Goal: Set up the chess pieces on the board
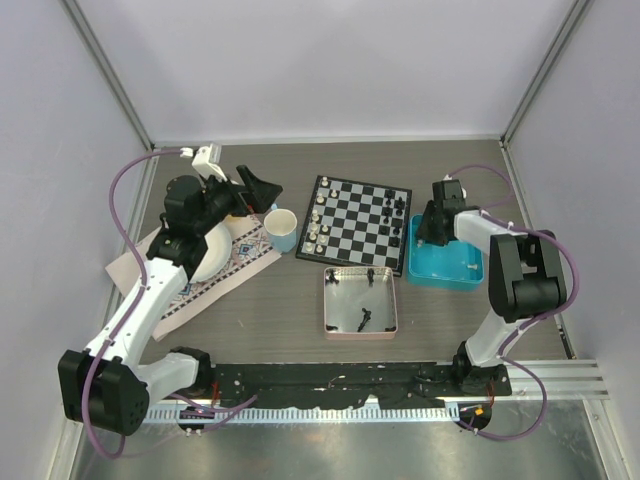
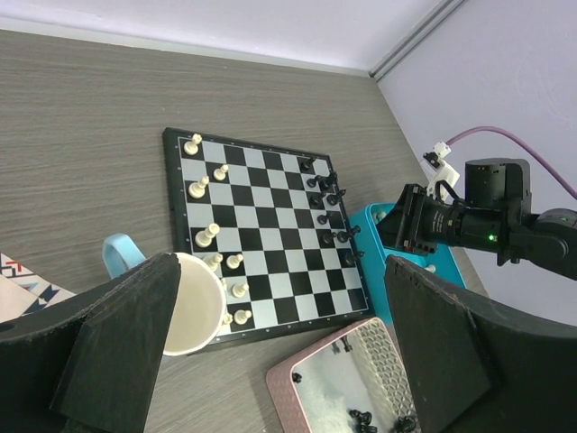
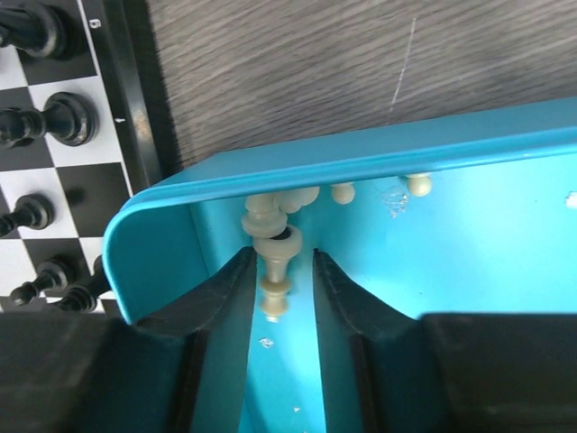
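The board (image 1: 355,222) lies in the middle of the table, with off-white chess pieces (image 1: 318,225) along its left side and black ones (image 1: 395,215) along its right. My right gripper (image 3: 281,262) reaches down into the blue tray (image 3: 451,234). Its jaws stand open on either side of an off-white piece (image 3: 275,257) lying on the tray floor, and a gap shows on the right side. More off-white pieces (image 3: 343,191) lie against the tray's wall. My left gripper (image 2: 279,352) hangs wide open and empty above the table, left of the board (image 2: 261,225).
A light blue cup (image 1: 281,230) with a white inside stands at the board's left edge, under my left gripper. A pink tray (image 1: 392,300) holding a few black pieces (image 1: 364,320) sits in front of the board. A plate on a patterned mat (image 1: 215,255) lies at the left.
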Controlling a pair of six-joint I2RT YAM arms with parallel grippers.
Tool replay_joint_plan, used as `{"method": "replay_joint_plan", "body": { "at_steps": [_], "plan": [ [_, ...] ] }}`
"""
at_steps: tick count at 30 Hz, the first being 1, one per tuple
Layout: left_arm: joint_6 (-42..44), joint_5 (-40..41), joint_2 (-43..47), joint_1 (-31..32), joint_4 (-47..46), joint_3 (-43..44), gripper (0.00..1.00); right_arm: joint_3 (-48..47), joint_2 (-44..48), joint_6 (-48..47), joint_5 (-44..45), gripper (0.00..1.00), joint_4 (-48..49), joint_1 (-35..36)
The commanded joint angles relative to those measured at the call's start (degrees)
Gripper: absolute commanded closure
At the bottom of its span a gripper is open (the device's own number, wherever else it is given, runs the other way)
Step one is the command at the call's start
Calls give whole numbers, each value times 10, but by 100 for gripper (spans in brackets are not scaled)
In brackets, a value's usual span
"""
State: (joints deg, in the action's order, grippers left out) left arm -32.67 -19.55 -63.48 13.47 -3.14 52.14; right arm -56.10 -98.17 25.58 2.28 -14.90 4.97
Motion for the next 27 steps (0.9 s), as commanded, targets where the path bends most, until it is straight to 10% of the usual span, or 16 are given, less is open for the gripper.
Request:
{"method": "replay_joint_plan", "body": {
  "at_steps": [1, 11, 27],
  "plan": [
    [-7, -15, 8, -3, -28, 8, 0, -7, 17, -26, 64, 67, -7, 1],
    [-12, -51, 0, 4, -33, 12, 0, 29, 69, -61, 70, 80, -42, -8],
    [-13, -54, -13, 23, -42, 19, 0, 20, 54, -66, 25, 54, -48, -41]
  ]
}}
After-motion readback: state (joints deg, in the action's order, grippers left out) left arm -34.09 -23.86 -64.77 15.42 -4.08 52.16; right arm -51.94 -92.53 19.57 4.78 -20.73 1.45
